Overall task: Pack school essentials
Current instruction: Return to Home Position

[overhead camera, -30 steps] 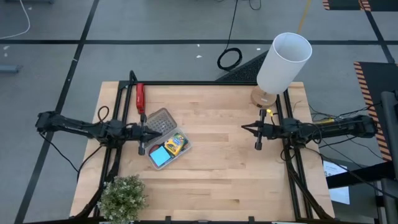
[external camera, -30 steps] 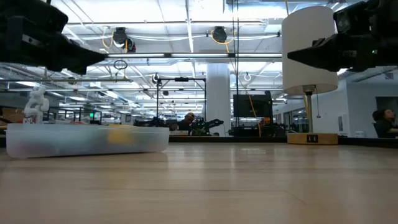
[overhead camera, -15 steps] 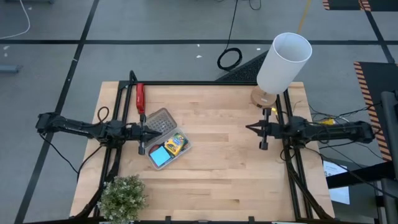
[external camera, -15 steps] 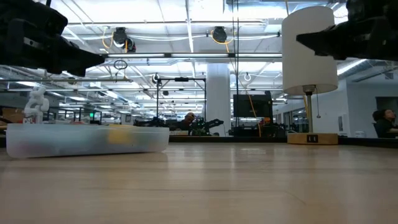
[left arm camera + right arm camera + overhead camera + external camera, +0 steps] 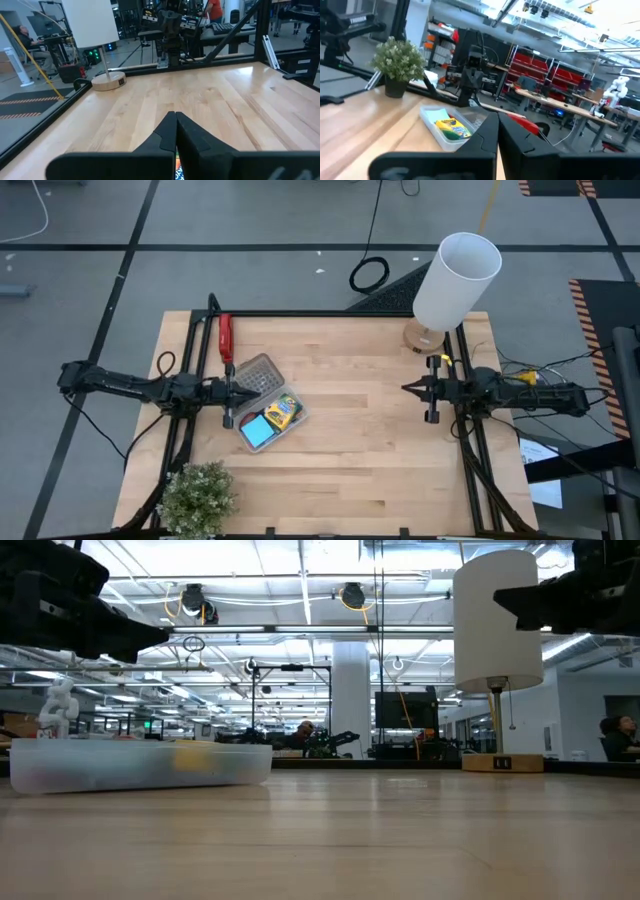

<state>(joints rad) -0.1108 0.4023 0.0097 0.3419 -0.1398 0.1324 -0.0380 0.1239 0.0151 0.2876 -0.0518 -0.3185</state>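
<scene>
A clear plastic case [image 5: 272, 420] lies open on the table's left half, its grey dotted lid [image 5: 257, 374] folded back toward the far edge. Inside lie a yellow-green crayon box [image 5: 283, 412] and a light-blue square notepad [image 5: 257, 430]. The right wrist view shows the case [image 5: 445, 131] with the crayon box [image 5: 451, 127] in it. My left gripper [image 5: 240, 393] hovers shut just left of the case, above the table, holding nothing. My right gripper [image 5: 408, 388] hangs shut over the table's right part, far from the case and with nothing in it.
A red bar-shaped tool [image 5: 225, 337] lies near the far left corner. A white-shaded lamp [image 5: 455, 278] stands at the far right, and a small potted plant [image 5: 197, 497] sits at the near left corner. Bare wood [image 5: 360, 440] spans the middle.
My right gripper has drawn back toward the table's right edge, staying shut and above the table.
</scene>
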